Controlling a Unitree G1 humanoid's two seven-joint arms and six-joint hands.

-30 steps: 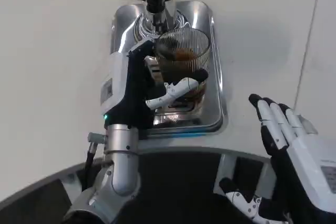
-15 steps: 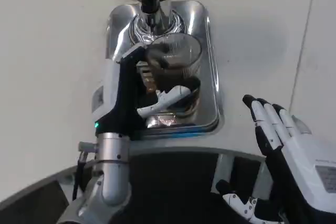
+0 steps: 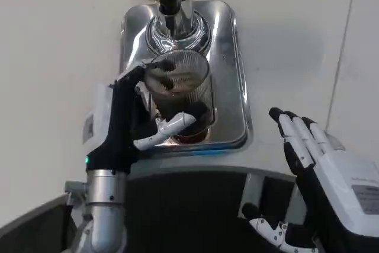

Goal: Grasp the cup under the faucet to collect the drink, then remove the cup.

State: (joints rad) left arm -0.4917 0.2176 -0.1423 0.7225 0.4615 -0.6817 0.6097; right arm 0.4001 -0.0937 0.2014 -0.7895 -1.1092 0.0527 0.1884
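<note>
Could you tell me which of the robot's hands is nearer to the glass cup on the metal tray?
The left. The left hand grips the cup, fingers wrapped around its side. The right hand hovers open off the tray, away to the cup's right.

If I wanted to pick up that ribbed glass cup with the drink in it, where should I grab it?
Probably around its ribbed side wall, coming from the side. The cup stands upright with an open rim and liquid inside, so a grip from above seems risky. The left hand already wraps it this way from the cup's left, over the metal tray.
</note>
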